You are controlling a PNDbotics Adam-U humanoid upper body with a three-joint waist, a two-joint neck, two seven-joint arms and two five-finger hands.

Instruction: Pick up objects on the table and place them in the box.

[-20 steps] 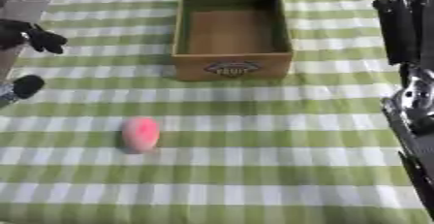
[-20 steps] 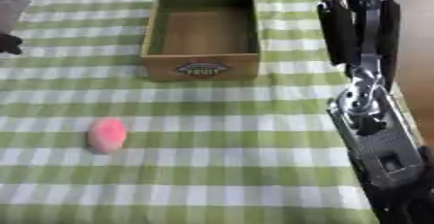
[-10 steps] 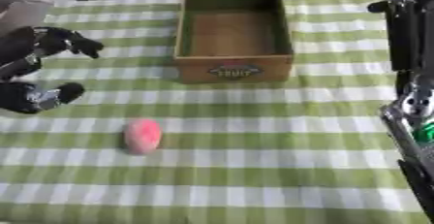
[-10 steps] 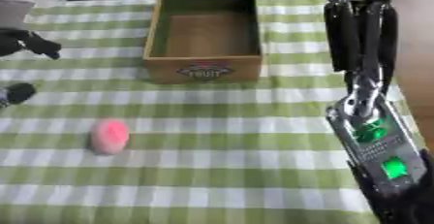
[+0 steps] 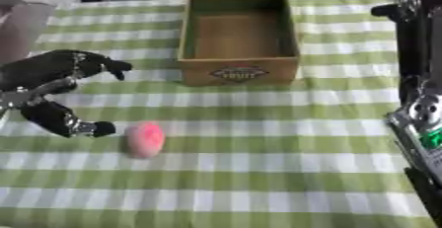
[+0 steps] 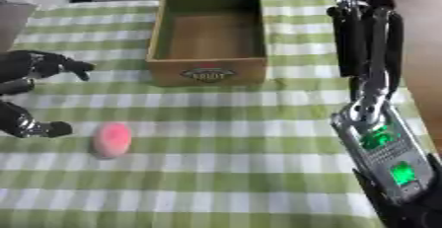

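At the left edge of the green-checked tablecloth, the left hand is seen spread wide and holding nothing, its upper fingers reaching toward the middle of the table and its thumb lying low, with the tip just beside the pink object. That object, a small rounded pink lump with a redder patch on top, rests on the cloth near the thumb and well apart from the box; it is not touched by the thumb. It is judged to be light and probably soft or smooth-skinned, like a toy fruit, so some tendency to roll or slip under the fingers may be expected. It is about round, with no clear long axis, and a hold across its sides, thumb on the near-left flank and fingers on the right, is judged most secure. Farther right and toward the back, the cardboard box stands open and empty, its longer side running left to right and its printed label facing forward. At the right edge, the right arm hangs raised; its hand is seen open and holding nothing.
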